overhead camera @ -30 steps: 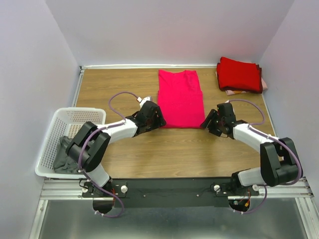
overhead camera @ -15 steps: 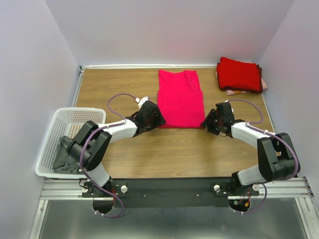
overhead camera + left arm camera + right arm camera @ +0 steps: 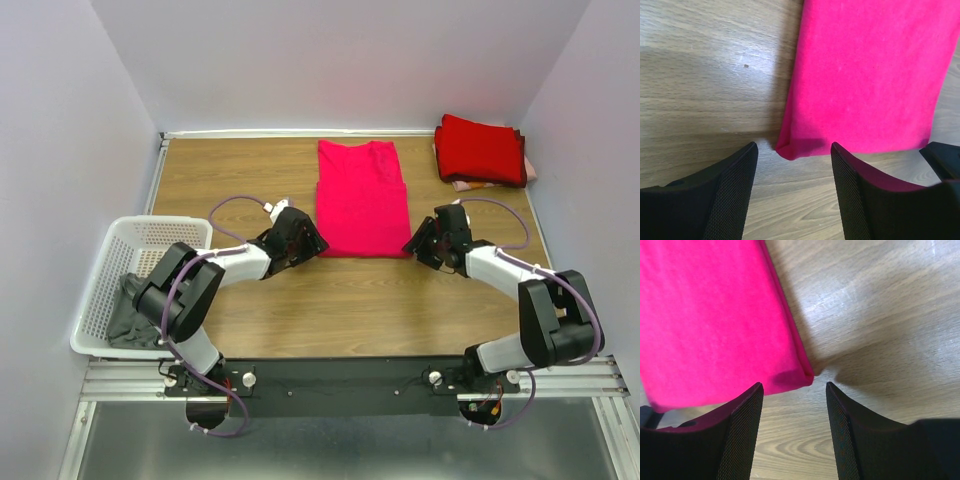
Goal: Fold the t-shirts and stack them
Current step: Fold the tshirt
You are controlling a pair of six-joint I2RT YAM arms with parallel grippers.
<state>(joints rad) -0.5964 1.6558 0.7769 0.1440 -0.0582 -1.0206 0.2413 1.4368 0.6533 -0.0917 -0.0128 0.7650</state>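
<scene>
Seen from above, a bright pink t-shirt (image 3: 362, 200) lies flat on the wooden table (image 3: 350, 300) at the centre of the frame. It is folded into a long rectangle, with its neck toward the top edge. In the upper right corner sits a stack of deeper red t-shirts (image 3: 480, 150), folded and well apart from the pink one. The left tool (image 3: 314, 243) sits low at the pink shirt's lower left corner, and the right tool (image 3: 410, 245) sits at its lower right corner. A white lattice basket (image 3: 150, 232) stands at the left edge of the frame with a grey cloth (image 3: 128, 310) inside it.

In the left wrist view, the pink t-shirt (image 3: 870, 75) fills the upper right of the frame and bare table (image 3: 705, 75) fills the upper left. The left tool (image 3: 793, 147) is spread wide, with its two black fingers (image 3: 725, 195) rising from the bottom edge. The shirt's folded corner lies just between the fingertips, and neither finger presses on it.

In the right wrist view, the pink t-shirt (image 3: 705, 315) covers the upper left and the table (image 3: 880, 315) the right. The right tool (image 3: 794, 386) is likewise spread, with its fingers (image 3: 740, 440) at the bottom of the frame. The shirt's corner lies just above the gap between them, not pinched.
</scene>
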